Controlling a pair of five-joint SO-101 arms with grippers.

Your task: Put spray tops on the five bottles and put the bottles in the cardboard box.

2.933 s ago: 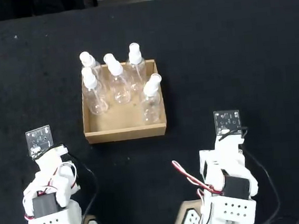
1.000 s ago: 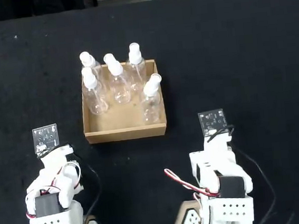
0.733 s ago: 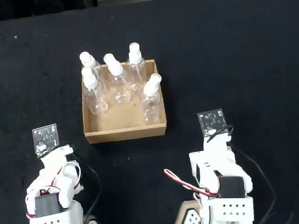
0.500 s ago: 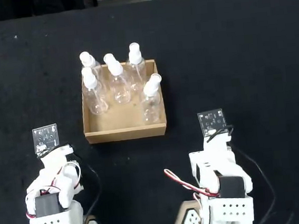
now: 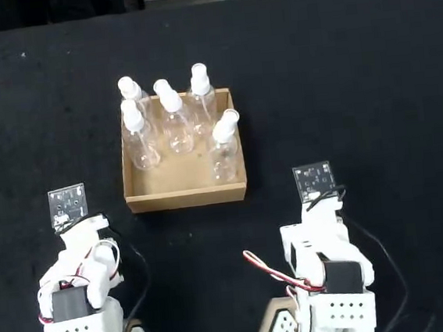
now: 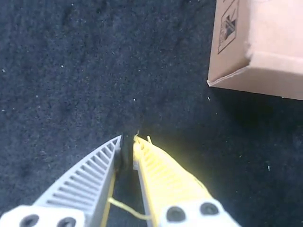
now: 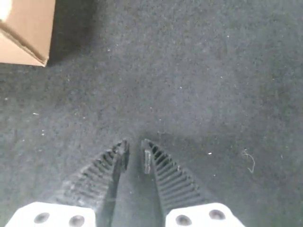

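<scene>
Black cloth covers the table [image 5: 370,81]. At the near left, my left gripper [image 6: 127,139] hangs over bare cloth with its tips pressed together, holding nothing. Farther out, between the two arms and a shade nearer the left one, sits the cardboard box [image 5: 185,194]. All five bottles [image 5: 174,123] stand upright inside it, one of them toward its near right corner, each with a white spray top [image 5: 198,74]. At the near right, my right gripper [image 7: 134,144] is all but closed and empty. I judge nothing remains to grasp.
</scene>
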